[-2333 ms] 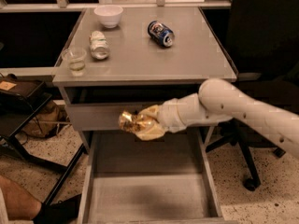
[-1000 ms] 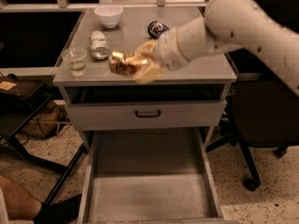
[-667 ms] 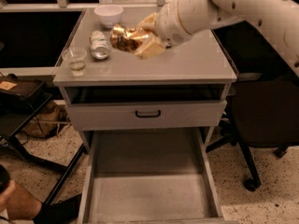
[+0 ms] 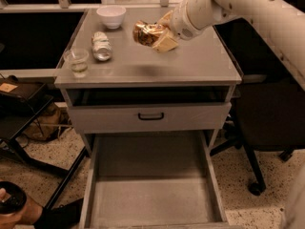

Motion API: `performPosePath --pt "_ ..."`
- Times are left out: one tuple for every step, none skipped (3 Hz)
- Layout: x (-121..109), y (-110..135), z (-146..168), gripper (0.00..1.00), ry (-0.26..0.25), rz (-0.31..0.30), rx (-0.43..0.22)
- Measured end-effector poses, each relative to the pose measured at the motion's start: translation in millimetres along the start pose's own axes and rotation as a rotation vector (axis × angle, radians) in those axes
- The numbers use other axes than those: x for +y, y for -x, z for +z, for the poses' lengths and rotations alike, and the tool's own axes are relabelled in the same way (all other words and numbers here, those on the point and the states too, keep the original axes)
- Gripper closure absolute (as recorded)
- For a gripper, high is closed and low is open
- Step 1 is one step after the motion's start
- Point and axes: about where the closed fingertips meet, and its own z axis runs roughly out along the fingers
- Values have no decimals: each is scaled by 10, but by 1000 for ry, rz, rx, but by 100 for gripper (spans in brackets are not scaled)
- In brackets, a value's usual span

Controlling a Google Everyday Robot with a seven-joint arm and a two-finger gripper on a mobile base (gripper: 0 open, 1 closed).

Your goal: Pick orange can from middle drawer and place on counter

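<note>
Above the counter [image 4: 200,63], toward its rear middle, the gripper [image 4: 161,38] hangs at the end of the white arm [image 4: 224,4], which reaches in from the upper right. Its pale fingers [image 4: 167,43] are clamped on the orange can [image 4: 145,33], which lies roughly sideways in the grasp with its crinkled gold surface turned to the left. The can is clear of the grey top — a soft dark shadow [image 4: 147,70] lies on the counter below and in front of it. On the left part of the counter sits a white bowl [image 4: 111,16] at the back edge, a silver-white can [image 4: 101,46] on its side in front of the bowl, and a clear glass cup [image 4: 76,62] near the front left corner; all three are well apart from the held can. Below the top, a grey drawer with a black handle [image 4: 150,116] is shut. Lower down, the middle drawer [image 4: 150,175] is drawn far out toward the camera, its flat grey floor and low side walls in plain sight. A dark office chair [image 4: 267,123] stands to the right of the cabinet, and at the lower left corner a person's hand [image 4: 14,205] holds a dark round object — what it is I cannot tell.
</note>
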Motion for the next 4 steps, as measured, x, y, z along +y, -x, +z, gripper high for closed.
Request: performPosePath --pt "-3 -386 343 100 56 79 52" --pt "120 -671 573 100 141 151 67" --pt "148 -701 601 81 154 155 70" --pt "148 -701 602 58 154 155 70"
